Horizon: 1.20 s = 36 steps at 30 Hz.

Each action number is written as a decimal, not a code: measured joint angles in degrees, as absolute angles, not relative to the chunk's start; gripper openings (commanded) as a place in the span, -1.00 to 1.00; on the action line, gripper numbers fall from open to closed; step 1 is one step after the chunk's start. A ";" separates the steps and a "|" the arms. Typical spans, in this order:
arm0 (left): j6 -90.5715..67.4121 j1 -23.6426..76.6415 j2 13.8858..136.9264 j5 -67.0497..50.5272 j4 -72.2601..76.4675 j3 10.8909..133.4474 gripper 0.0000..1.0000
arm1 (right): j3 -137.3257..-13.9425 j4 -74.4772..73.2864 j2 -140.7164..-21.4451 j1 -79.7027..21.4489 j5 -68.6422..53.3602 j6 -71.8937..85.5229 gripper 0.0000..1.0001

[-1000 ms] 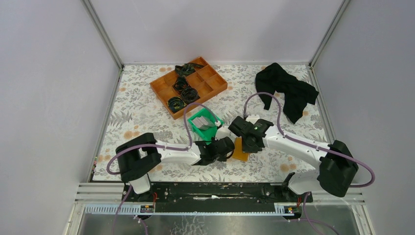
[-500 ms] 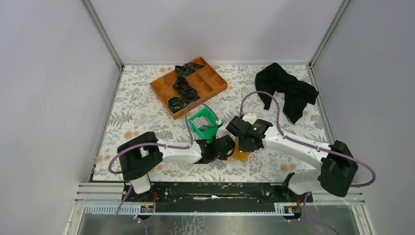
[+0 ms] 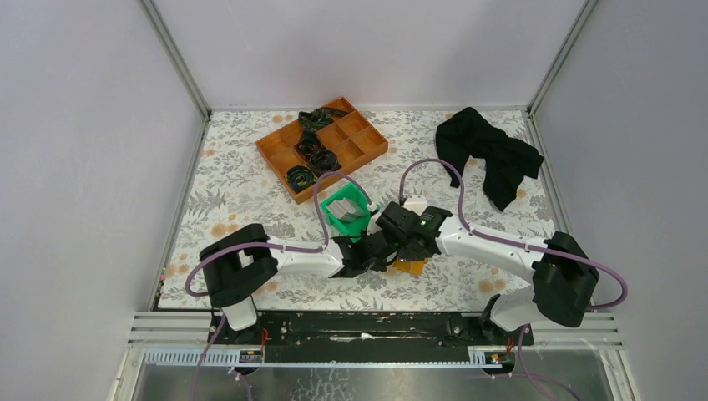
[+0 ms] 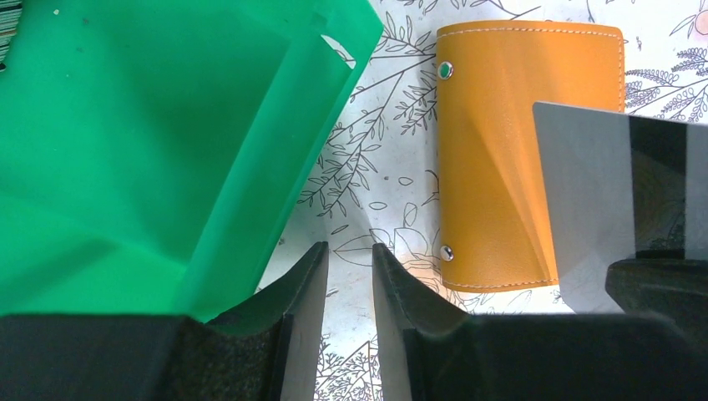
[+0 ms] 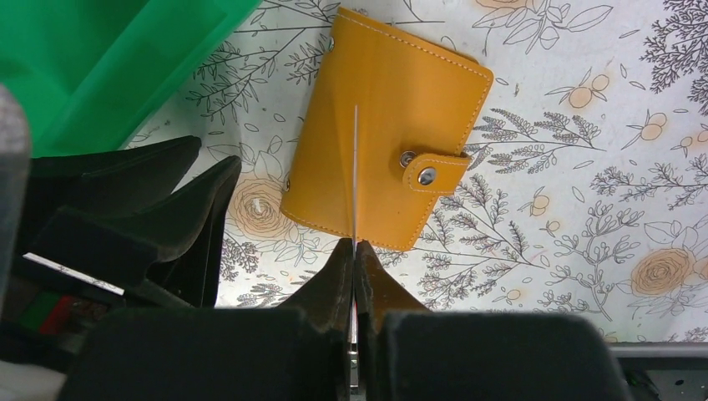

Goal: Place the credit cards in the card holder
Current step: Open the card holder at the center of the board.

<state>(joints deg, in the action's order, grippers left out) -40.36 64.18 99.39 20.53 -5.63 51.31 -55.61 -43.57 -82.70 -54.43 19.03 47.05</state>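
The card holder (image 5: 380, 125) is an orange wallet lying closed but unsnapped on the floral table; it also shows in the left wrist view (image 4: 501, 150) and partly in the top view (image 3: 410, 266). My right gripper (image 5: 355, 248) is shut on a thin grey credit card (image 5: 356, 167), seen edge-on above the wallet. The card's face, with a dark stripe, shows in the left wrist view (image 4: 601, 200). My left gripper (image 4: 349, 255) is slightly open and empty, low over the table between the green bin and the wallet. The two grippers are close together in the top view (image 3: 391, 244).
A green plastic bin (image 3: 349, 213) with more grey cards stands just left of the wallet, close to my left fingers (image 4: 292, 292). An orange compartment tray (image 3: 321, 146) with black items is at the back. A black cloth (image 3: 488, 154) lies back right.
My right gripper has moved left with the card, closer to the left gripper and over the wallet. The left arm has barely moved.
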 measured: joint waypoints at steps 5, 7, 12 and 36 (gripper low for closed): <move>-40.36 64.18 99.39 20.51 -5.63 51.31 -0.33 | -54.19 -43.48 -81.36 -54.43 20.08 48.10 -1.00; -40.38 64.18 99.46 20.51 -5.63 51.31 -0.33 | -53.39 -43.75 -80.58 -54.43 20.45 48.51 -1.00; -40.45 64.20 99.57 20.58 -5.54 51.35 -0.33 | -51.51 -43.92 -78.96 -54.30 20.75 49.54 -1.00; -40.53 63.86 102.28 20.60 -5.21 54.41 -0.33 | -53.28 -46.81 -76.23 -56.05 21.06 46.39 -1.00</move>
